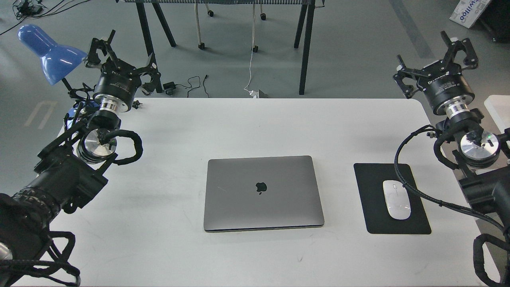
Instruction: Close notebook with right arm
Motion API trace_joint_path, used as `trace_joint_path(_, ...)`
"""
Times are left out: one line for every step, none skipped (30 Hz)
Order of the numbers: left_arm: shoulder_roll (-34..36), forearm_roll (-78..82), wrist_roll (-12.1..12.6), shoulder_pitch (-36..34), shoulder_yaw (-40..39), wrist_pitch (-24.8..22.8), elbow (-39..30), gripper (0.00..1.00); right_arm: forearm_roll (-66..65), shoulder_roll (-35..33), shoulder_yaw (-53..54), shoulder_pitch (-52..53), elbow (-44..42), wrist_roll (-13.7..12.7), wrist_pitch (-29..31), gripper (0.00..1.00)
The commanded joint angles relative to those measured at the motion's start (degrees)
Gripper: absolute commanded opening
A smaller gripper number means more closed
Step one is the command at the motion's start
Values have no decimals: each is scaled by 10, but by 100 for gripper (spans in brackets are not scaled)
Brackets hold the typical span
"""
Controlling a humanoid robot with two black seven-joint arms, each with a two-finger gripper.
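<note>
The notebook [263, 193] is a slim grey laptop lying shut and flat in the middle of the white table [239, 123], its lid up with the apple logo showing. My right gripper [436, 54] is open and empty, raised beyond the table's far right corner, far from the notebook. The right arm's silver wrist disc [478, 145] shows a small green light. My left gripper [121, 54] is open and empty, raised at the table's far left corner.
A black mouse pad [378, 219] with a white mouse [396, 199] lies right of the notebook. A blue desk lamp [50, 52] stands at the far left. Table legs and cables are on the floor behind.
</note>
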Motion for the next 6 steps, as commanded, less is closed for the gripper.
trace_joint_path(0, 0, 0, -1, 0, 0, 0, 100, 5, 1, -2, 1, -9, 0, 0, 100)
trace_joint_path(0, 0, 0, 0, 0, 0, 0, 100, 5, 1, -4, 2, -9, 0, -1, 100)
trace_joint_path(0, 0, 0, -1, 0, 0, 0, 100, 5, 0, -7, 3, -9, 0, -1, 100)
trace_joint_path(0, 0, 0, -1, 0, 0, 0, 100, 5, 0, -7, 4, -8, -1, -1, 100)
trace_joint_path(0, 0, 0, 0, 0, 0, 0, 100, 5, 0, -9, 5, -8, 0, -1, 100)
trace_joint_path(0, 0, 0, 0, 0, 0, 0, 100, 4, -1, -11, 4, -7, 0, 0, 100)
